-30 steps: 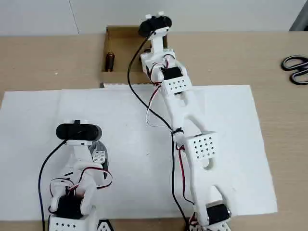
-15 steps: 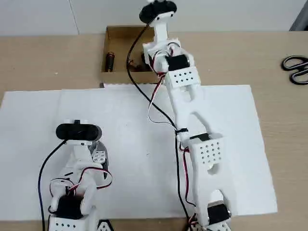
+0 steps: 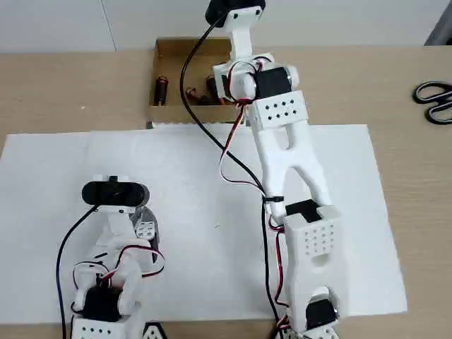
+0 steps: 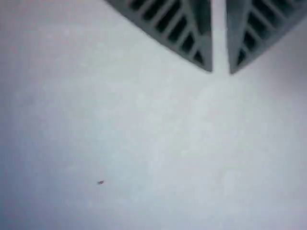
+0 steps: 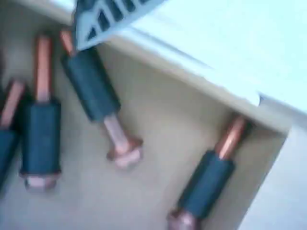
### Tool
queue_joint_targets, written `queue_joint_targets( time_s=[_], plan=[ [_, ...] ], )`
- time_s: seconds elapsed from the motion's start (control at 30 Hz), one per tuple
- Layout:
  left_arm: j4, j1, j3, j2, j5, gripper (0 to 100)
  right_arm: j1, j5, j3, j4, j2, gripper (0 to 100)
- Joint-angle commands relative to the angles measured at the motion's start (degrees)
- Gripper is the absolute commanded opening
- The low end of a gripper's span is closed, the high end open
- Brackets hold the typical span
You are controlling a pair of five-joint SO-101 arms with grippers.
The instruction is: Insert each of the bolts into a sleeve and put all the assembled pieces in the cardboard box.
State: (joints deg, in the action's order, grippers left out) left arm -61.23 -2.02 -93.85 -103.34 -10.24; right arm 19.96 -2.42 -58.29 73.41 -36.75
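The cardboard box (image 3: pixel 176 48) stands at the table's far edge. In the right wrist view several copper bolts in dark sleeves lie on its floor: one (image 5: pixel 93 93) just below my right gripper (image 5: pixel 110 14), another (image 5: pixel 41 129) beside it, a third (image 5: pixel 208 179) against the box wall (image 5: pixel 192 81). From above, one assembled piece (image 3: pixel 162 90) lies in the box's left part and more (image 3: pixel 192 95) near the right arm's wrist (image 3: pixel 254 81), which hangs over the box. My left gripper (image 4: pixel 219 71) is shut and empty, low over the white paper (image 4: pixel 144 143) at the front left (image 3: pixel 145 227).
A large white paper sheet (image 3: pixel 191 183) covers the middle of the table. Black-handled scissors (image 3: pixel 434 102) lie at the far right edge. The right arm stretches diagonally across the sheet, its cables (image 3: pixel 233 155) hanging beside it.
The right arm's wrist has swung to the right and lifted over the box, its elbow dropping toward the front. The left arm has stayed still.
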Motion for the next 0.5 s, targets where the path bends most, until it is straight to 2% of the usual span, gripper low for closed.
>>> queue_joint_targets(
  time_s=[0.0,0.2,0.47],
  plan=[
    [1.76,-0.09,0.13,-0.53,0.00,1,0.22,-0.53,-2.55,4.00,6.64,15.4],
    [1.76,-0.09,0.13,-0.53,0.00,1,0.22,-0.53,-2.55,11.74,13.85,6.3],
    [1.76,-0.09,0.13,-0.53,0.00,1,0.22,-0.53,-2.55,22.90,22.11,5.1]
  ],
)
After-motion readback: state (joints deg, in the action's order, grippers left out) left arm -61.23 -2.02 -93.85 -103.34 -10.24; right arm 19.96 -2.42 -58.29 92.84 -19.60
